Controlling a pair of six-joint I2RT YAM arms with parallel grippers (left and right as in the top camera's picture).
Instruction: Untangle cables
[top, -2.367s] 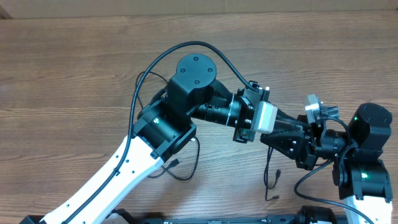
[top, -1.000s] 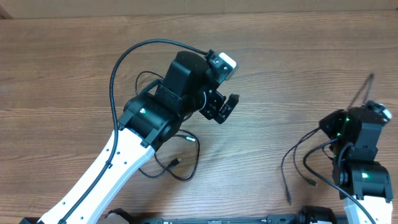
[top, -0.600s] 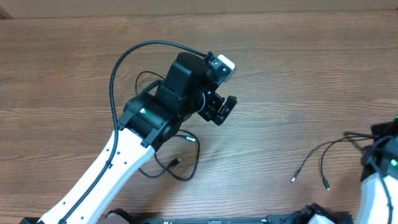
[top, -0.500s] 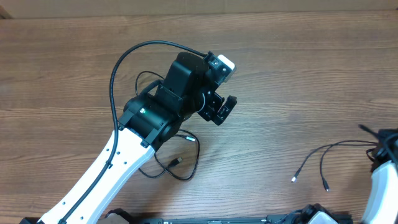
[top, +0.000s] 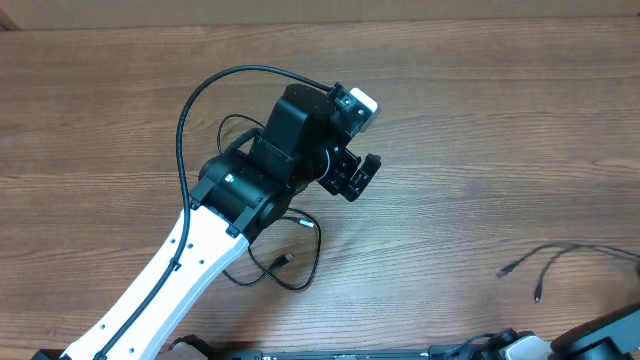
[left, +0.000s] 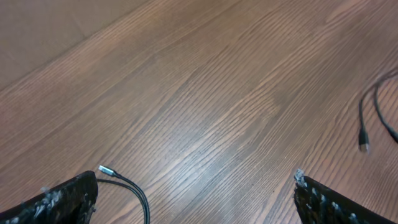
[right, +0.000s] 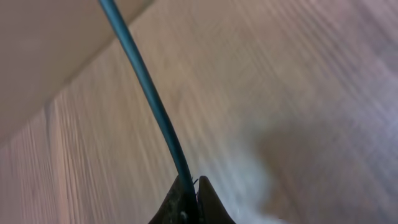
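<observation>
One black cable (top: 300, 268) lies looped on the wood beside my left arm, its plug end (top: 284, 260) inside the loop. The left wrist view shows its silver tip (left: 104, 169) near my left finger. My left gripper (top: 353, 177) hangs open over bare wood, nothing between its fingers (left: 64, 199). A second cable (top: 570, 252) stretches to the right edge, two plug ends (top: 505, 270) trailing on the table. My right gripper (right: 191, 185) is shut on that cable (right: 142, 79); it is out of the overhead view.
The thick black wire (top: 200, 95) fixed to my left arm arches over the table. A pale wall borders the far edge (top: 320, 10). Part of the right arm's base (top: 600, 338) shows at the bottom right corner.
My right arm has moved right and out of the overhead view, dragging its cable's plug ends rightward. The left arm, which had swung back to the left earlier, now holds still.
</observation>
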